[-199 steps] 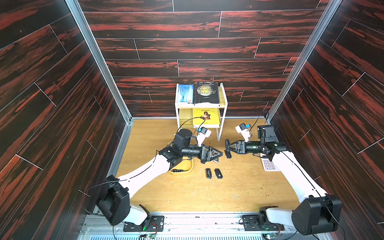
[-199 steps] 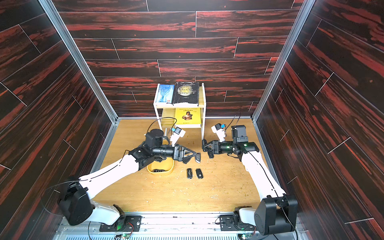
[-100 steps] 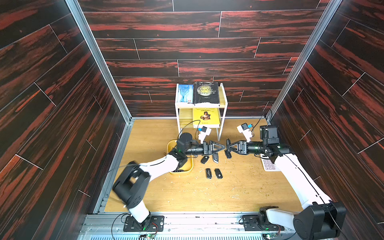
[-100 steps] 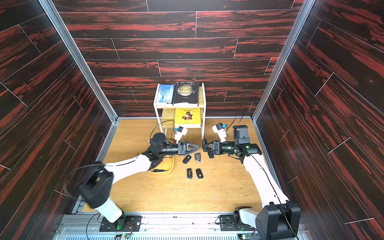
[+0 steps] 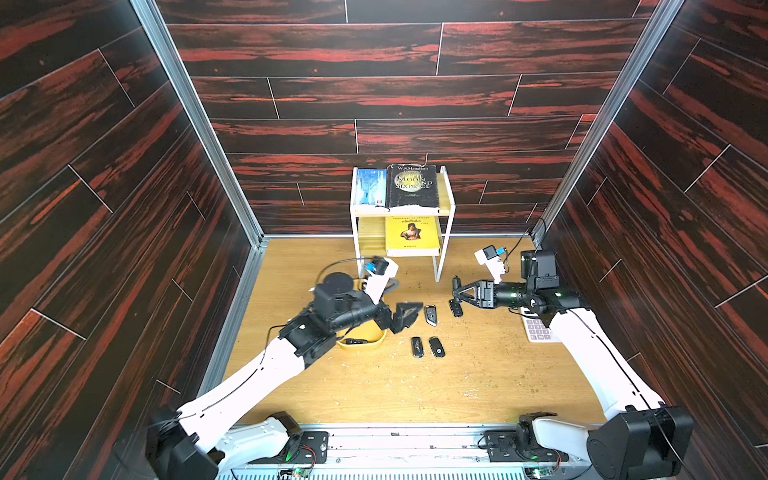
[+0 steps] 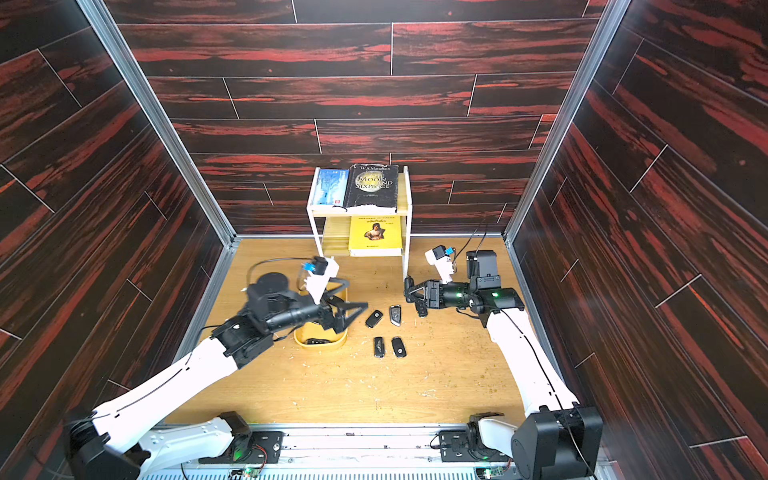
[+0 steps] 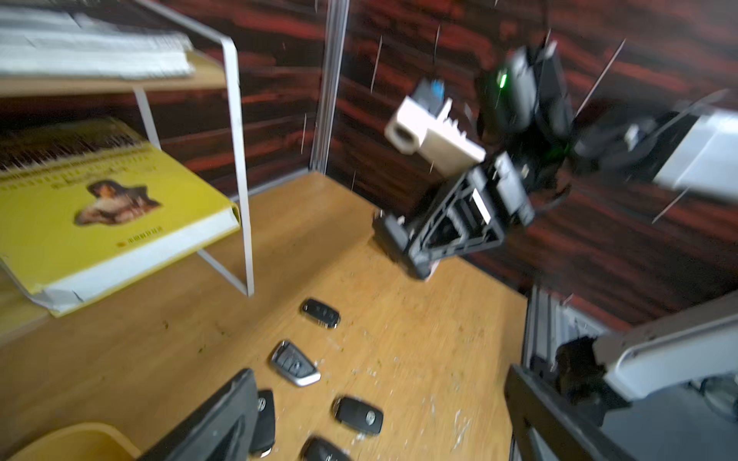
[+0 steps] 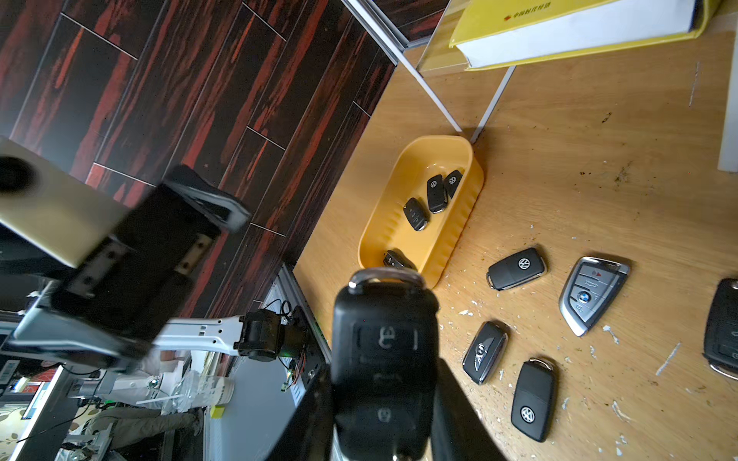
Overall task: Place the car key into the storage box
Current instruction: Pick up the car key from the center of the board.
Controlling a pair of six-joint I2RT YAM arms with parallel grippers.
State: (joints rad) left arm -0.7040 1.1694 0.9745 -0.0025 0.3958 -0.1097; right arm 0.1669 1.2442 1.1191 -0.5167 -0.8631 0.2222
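I found the left gripper (image 6: 357, 296) spread wide above the storage box (image 6: 320, 337)'s right edge, barring approach there. Loose key fobs (image 6: 395, 314) crowded the table (image 6: 353, 390) just right of it; nearer, it lay open.

The storage box (image 8: 455, 231) is yellow, the car key (image 8: 383, 359) black, the walls (image 5: 395, 95) red-streaked

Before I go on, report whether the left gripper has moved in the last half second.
Yes. The left gripper has pulled back from near the book shelf's front leg, toward the storage box.
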